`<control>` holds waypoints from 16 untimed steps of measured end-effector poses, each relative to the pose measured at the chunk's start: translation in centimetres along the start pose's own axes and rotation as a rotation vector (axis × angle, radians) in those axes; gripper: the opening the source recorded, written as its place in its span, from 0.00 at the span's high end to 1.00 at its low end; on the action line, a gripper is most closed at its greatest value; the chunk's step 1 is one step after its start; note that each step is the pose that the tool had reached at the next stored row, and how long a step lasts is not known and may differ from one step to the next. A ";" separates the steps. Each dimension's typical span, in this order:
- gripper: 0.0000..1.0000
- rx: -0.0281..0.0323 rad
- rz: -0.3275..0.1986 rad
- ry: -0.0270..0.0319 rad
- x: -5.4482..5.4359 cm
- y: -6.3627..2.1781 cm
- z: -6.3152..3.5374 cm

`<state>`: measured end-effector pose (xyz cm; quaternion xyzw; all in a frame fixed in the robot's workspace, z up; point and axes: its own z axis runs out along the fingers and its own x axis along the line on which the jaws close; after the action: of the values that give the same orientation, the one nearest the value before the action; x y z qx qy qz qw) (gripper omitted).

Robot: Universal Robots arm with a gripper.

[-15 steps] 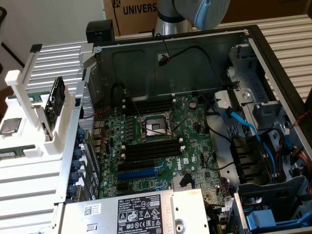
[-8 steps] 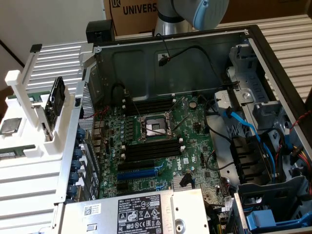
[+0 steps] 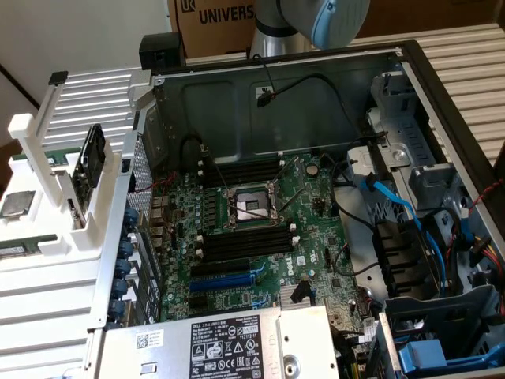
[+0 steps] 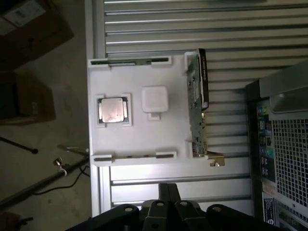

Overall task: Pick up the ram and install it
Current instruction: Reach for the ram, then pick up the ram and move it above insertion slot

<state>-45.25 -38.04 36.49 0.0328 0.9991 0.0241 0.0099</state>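
Note:
A ram [image 4: 129, 61] stick stands on edge, thin and dark, in a slot along one side of the white tray [image 4: 144, 139]. A second thin strip [image 4: 130, 156] sits in the slot on the opposite side. In the exterior view a green stick [image 3: 20, 249] stands at the tray's front edge. My gripper [image 4: 168, 191] hovers above the ribbed metal table beside the tray, apart from both strips, its fingers shut with nothing between them. The black memory slots [image 3: 241, 241] with white end clips lie on the motherboard beside the processor socket [image 3: 251, 207].
On the tray sit a processor chip [image 4: 113, 109], a white square block [image 4: 154, 98] and an upright expansion card [image 4: 198, 103] with a metal bracket. The open computer case [image 3: 316, 103] holds cables, a blue slot [image 3: 229, 280] and a power supply [image 3: 229, 343]. The arm [image 3: 316, 20] rises behind the case.

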 end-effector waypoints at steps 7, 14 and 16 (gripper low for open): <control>0.90 0.0000 -0.002 0.0005 2.0 1.06 0.23; 0.90 -0.0001 -0.002 0.0005 2.1 1.09 0.23; 0.90 0.0000 -0.002 0.0005 2.1 1.09 0.23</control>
<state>-47.28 -36.80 36.27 0.0317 0.9992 0.0241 0.0097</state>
